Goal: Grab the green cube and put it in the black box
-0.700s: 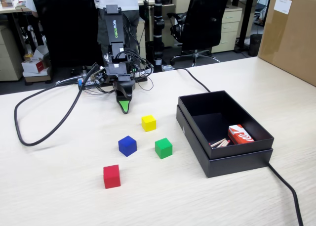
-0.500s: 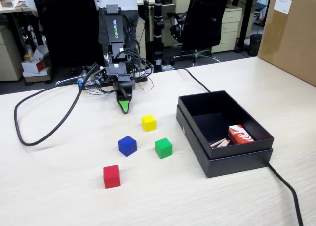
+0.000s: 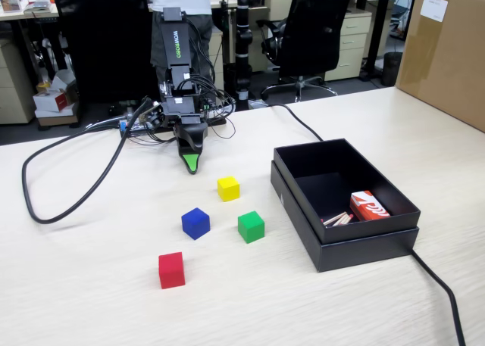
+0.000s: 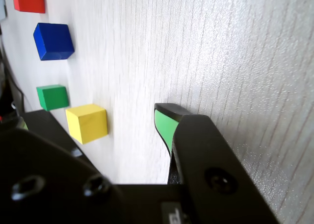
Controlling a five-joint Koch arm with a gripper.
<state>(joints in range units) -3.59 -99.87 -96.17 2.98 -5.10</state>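
Nearest the fixed camera sits the red cube (image 3: pixel 171 269), then the blue cube (image 3: pixel 195 222) and the green cube (image 3: pixel 251 226) on the tabletop (image 3: pixel 91 285), left of the black box (image 3: pixel 342 202). Beyond the yellow cube (image 3: pixel 228 188), my jaws (image 3: pixel 192 163) hang empty; spread or pressed, I cannot tell.

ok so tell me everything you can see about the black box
The black box is a large, matte, shallow rectangle with thin walls and a stepped double rim, open on top. It sits flat on the pale wood-grain table, right of the cubes in the fixed view, set at an angle. Inside its near right corner lie a red-and-white carton and some thin sticks. A black cable runs from its near corner.
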